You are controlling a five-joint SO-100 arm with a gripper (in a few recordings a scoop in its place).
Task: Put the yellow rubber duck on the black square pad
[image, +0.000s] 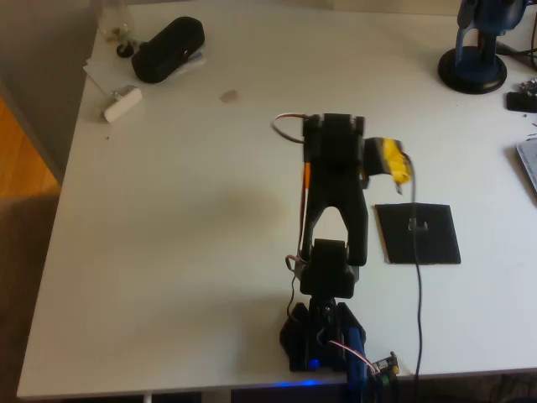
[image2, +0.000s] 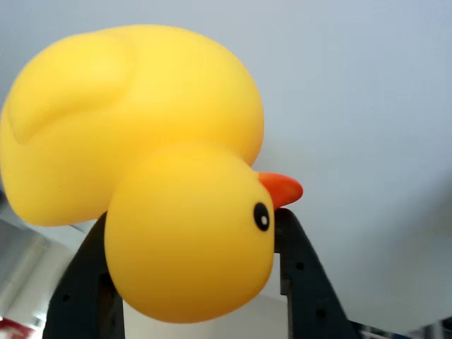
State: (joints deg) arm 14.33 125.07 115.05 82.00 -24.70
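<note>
**Duck gripped in the claw, up off the table**

Closest to the wrist camera sits the yellow rubber duck (image2: 169,176), taking up most of the left and centre of that view. Its head is seen side-on, with the orange beak at about 3 o'clock from the head and one dark eye just below the beak's root. Two black fingers (image2: 88,289) of the claw (image2: 194,282) rise from the lower edge and press against the head on either side, so the claw is closed on the duck. Behind the duck lies a pale surface, with blurred objects at the lower left and lower right.

Seen from overhead, the black arm (image: 336,201) stands on the white table (image: 185,227), its base at 6 o'clock of the picture and its upper link reaching toward 12 o'clock. At the arm's far end a yellow shape (image: 394,159) sticks out toward 3 o'clock; whether this is the duck or the claw's yellow tip I cannot tell from this view.

Lying flat on the table, the black square pad (image: 418,233) is at roughly 5 o'clock from that yellow shape and just beside the arm's lower link, with a small grey mark near its centre. A dark cable (image: 418,302) runs across the pad toward the table's near edge. Well apart, at 10 o'clock of the overhead view, rests a black oblong case (image: 168,49) with a small white block (image: 122,103) near it. A blue stand (image: 475,59) sits at 2 o'clock.
</note>
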